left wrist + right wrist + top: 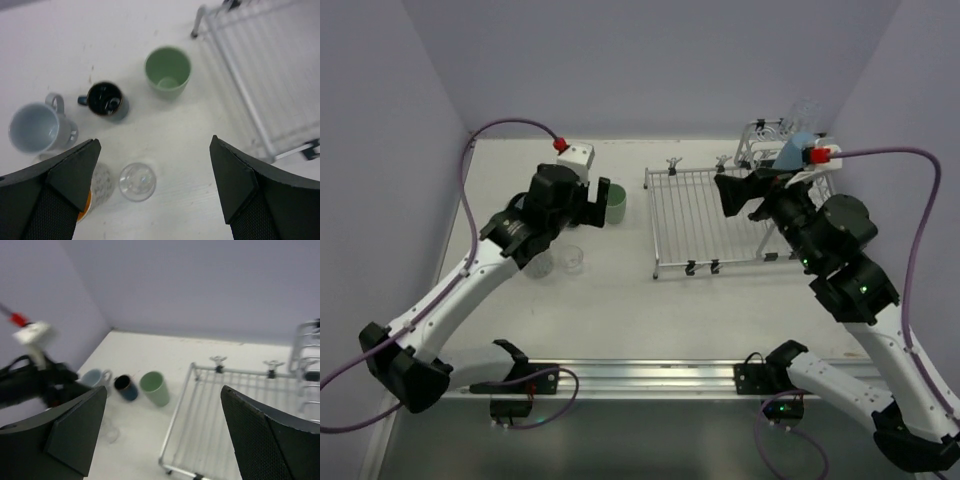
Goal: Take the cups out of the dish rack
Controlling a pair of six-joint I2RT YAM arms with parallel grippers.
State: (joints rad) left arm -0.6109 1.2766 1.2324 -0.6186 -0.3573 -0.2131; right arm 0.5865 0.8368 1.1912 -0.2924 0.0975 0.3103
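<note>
On the table left of the dish rack (690, 215) stand a pale green tumbler (167, 71), a dark blue mug (106, 100), a light blue mug (37, 128) and a clear glass (137, 181). A whitish cup with an orange inside (95, 187) is half hidden by my left finger. My left gripper (154, 150) hangs open above the table by the clear glass, holding nothing. My right gripper (740, 195) hovers open over the flat grid of the dish rack (240, 405). Another clear glass (805, 112) stands in the raised back section of the rack.
Lilac walls close in the table at the left, back and right. A metal rail (640, 378) carrying both arm bases runs along the near edge. The rack's raised plate-holder (765, 140) sits at the back right, behind my right wrist.
</note>
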